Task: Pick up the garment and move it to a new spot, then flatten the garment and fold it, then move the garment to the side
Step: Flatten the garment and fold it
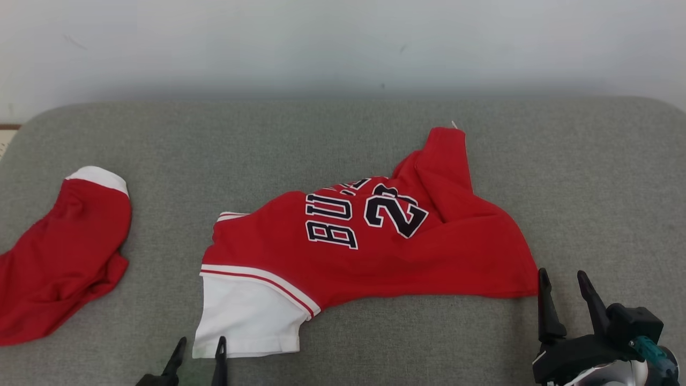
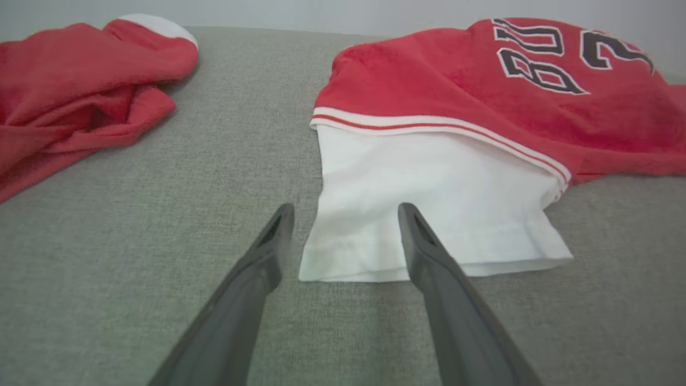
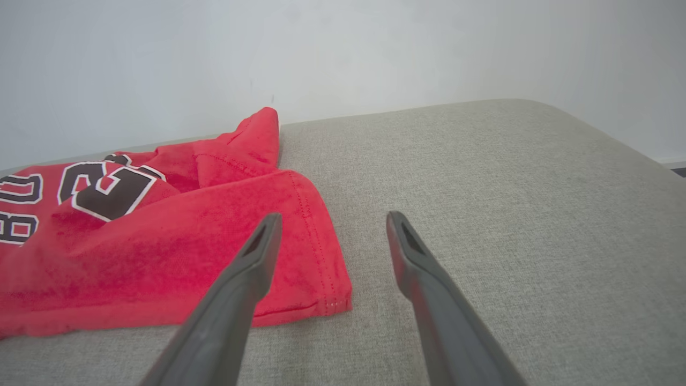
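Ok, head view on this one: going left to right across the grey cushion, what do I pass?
crumpled red garment with white trim → left gripper, open → red jersey with a white sleeve → right gripper, open

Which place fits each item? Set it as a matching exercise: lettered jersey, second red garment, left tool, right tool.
Items: 1 lettered jersey; 2 second red garment; 3 left tool; 4 right tool.
Places: A open, by the jersey's red corner; B far left of the grey cushion; C middle of the cushion; D open, at the white sleeve hem.
Pairs: 1-C; 2-B; 3-D; 4-A.
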Available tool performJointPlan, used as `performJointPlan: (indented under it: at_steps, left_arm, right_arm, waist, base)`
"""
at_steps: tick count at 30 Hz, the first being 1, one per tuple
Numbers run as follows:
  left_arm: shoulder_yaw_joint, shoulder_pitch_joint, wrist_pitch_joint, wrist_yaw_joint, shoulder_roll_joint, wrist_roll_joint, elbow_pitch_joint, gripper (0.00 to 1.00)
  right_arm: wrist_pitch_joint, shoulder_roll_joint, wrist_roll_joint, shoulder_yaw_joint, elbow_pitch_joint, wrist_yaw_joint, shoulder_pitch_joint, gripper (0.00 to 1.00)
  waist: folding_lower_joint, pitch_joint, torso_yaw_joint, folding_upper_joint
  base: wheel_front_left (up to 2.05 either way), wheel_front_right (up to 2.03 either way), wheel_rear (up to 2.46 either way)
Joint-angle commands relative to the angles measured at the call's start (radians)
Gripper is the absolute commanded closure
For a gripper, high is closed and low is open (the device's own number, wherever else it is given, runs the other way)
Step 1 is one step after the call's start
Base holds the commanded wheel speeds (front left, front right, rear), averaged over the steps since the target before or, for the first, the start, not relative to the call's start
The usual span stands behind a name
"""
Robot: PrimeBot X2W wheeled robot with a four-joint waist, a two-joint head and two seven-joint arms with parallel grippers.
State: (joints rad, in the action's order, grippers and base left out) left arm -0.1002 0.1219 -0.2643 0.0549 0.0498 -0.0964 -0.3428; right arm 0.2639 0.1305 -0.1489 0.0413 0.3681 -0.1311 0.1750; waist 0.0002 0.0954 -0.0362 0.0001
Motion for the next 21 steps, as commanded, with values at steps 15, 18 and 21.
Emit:
performJointPlan:
  at_steps: [15, 18, 21]
  left_arm:
    - [0.024, 0.051, 0.000, -0.027, 0.001, -0.076, -0.126, 0.00]
    - [0.026, 0.058, 0.000, -0.028, 0.001, -0.080, -0.124, 0.00]
    - [0.030, 0.063, 0.000, -0.045, 0.001, -0.077, -0.114, 0.00]
  right_arm:
    - [0.001, 0.020, -0.005, -0.002, -0.011, 0.001, 0.017, 0.00]
    - [0.000, 0.020, -0.008, 0.000, -0.007, 0.001, 0.022, 0.00]
    - [0.001, 0.023, -0.012, 0.004, -0.006, 0.001, 0.029, 0.00]
  waist:
    - [-0.0002, 0.061, -0.025, -0.0001]
    - [-0.0002, 0.064, -0.025, -0.0001]
    - [-0.0002, 0.068, -0.024, -0.0001]
  base:
    - [0.00, 0.00, 0.00]
    - [0.00, 0.00, 0.00]
    - [0.00, 0.00, 0.00]
